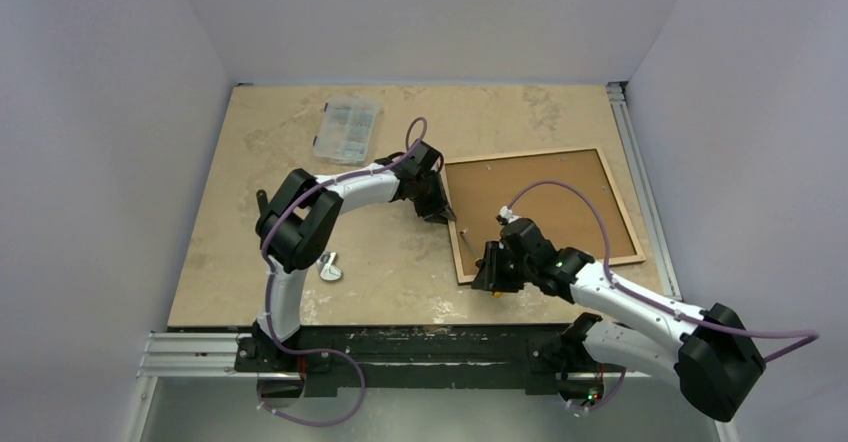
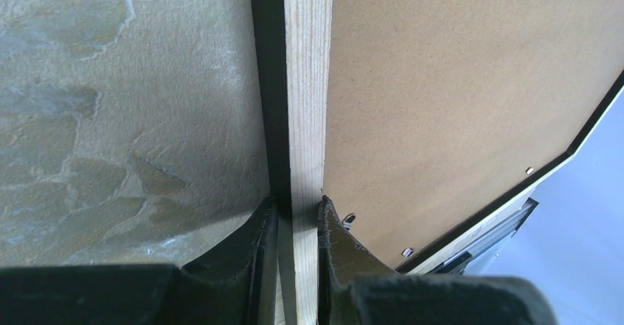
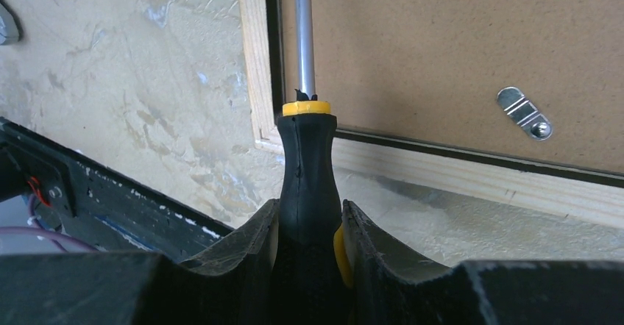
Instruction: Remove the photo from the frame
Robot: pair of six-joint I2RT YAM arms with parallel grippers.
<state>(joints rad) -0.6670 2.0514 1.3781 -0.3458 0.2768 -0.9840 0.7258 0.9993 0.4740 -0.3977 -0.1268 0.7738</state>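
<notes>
The frame lies face down at the right of the table, brown backing up, pale wooden edge round it. The photo is hidden under the backing. My left gripper is shut on the frame's left edge rail, one finger on each side. My right gripper is shut on a black and yellow screwdriver at the frame's near left corner. Its metal shaft lies over the backing beside the left rail. A metal turn clip sits on the backing near the front rail.
A clear plastic parts box stands at the back, left of the frame. A small grey metal piece lies on the table near the left arm's base. A rail runs along the table's right edge.
</notes>
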